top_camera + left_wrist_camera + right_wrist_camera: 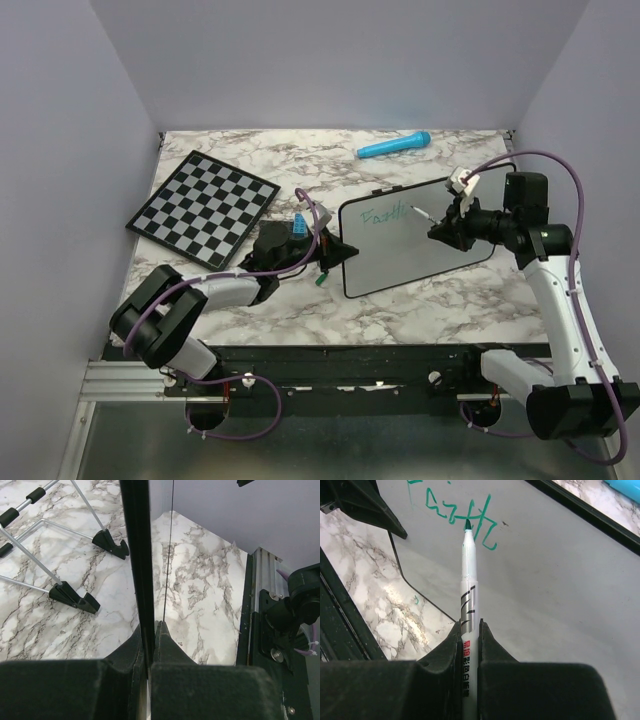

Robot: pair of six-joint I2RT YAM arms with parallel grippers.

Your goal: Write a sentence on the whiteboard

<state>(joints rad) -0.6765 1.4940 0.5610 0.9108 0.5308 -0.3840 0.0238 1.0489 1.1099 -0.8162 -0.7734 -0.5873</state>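
The whiteboard [420, 258] is held tilted above the marble table, black-framed, with the teal word "Faith" of the sentence [385, 214] at its top left. My left gripper [325, 250] is shut on the board's left edge. In the left wrist view the black frame [135, 555] runs up between the closed fingers of that gripper [150, 626]. My right gripper [440, 228] is shut on a white marker [420, 213]. In the right wrist view the marker [468, 580] rises from the gripper [468, 625], its green tip at the last letters of the sentence [482, 527] on the whiteboard [545, 580].
A black-and-white chessboard [203, 205] lies at the back left. A blue cylindrical object [393, 146] lies at the back, behind the board. A small green cap [320, 281] rests by the board's lower left corner. Wire stand legs with black feet [75, 597] sit behind the board.
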